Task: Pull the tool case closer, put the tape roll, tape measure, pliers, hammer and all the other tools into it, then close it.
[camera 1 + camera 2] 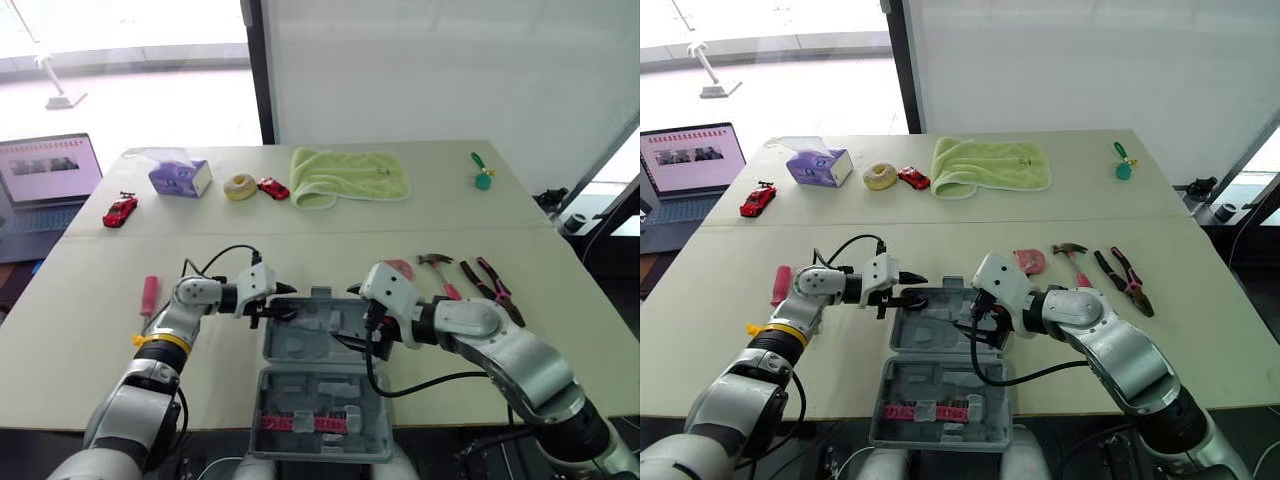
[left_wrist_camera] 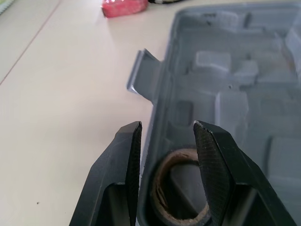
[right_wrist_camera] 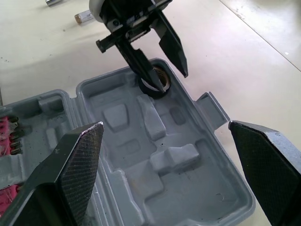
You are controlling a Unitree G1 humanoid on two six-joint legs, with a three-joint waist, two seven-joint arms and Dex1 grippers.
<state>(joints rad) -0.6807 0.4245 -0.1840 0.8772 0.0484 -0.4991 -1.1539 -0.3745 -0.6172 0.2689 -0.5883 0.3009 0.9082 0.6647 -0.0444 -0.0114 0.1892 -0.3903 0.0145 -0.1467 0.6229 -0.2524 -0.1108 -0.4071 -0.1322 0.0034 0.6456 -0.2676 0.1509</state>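
The grey tool case (image 1: 300, 352) lies open at the table's near edge. A black tape roll (image 3: 153, 87) rests in the far left corner of its far half. My left gripper (image 1: 288, 300) is partly closed right over that corner, one finger at the roll and the other outside the case wall. Over the right part of the same half, my right gripper (image 3: 165, 126) hovers wide open and empty. To the right of the case lie a pink tape measure (image 1: 398, 268), a hammer (image 1: 438, 270) and a pair of pliers (image 1: 490, 285). A pink screwdriver (image 1: 149, 295) lies to its left.
The case's near half holds a pink bit rack (image 1: 305, 423). Along the far table stand a tissue box (image 1: 180, 177), a cream ring (image 1: 240, 186), two red toy cars (image 1: 120, 210), a green towel (image 1: 348, 176) and a small green tool (image 1: 482, 178). A laptop (image 1: 45, 180) sits far left.
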